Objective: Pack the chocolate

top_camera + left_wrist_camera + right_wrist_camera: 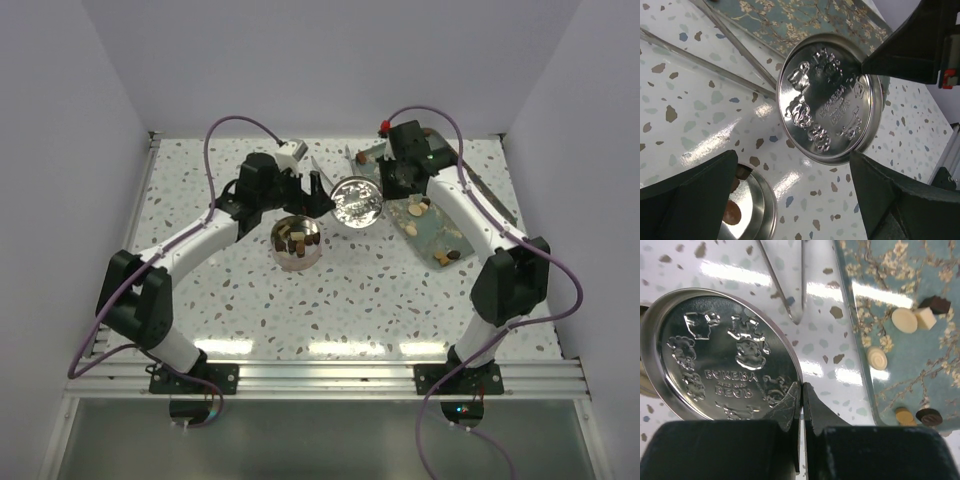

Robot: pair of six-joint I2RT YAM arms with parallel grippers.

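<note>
Being pinched at its rim by the right gripper, lid is held beside tin of chocolate; left gripper spread wide.

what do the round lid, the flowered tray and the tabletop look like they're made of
The lid looks like thin pressed metal, probably tinplate: mirror-bright, with embossed figures and lettering. The tray is less sure, lacquered metal or plastic: smooth teal with printed blossoms and soft glare. The tabletop is terrazzo-patterned, white with coloured chips, glossy enough to mirror lights; stone or laminate, I cannot tell.
</note>
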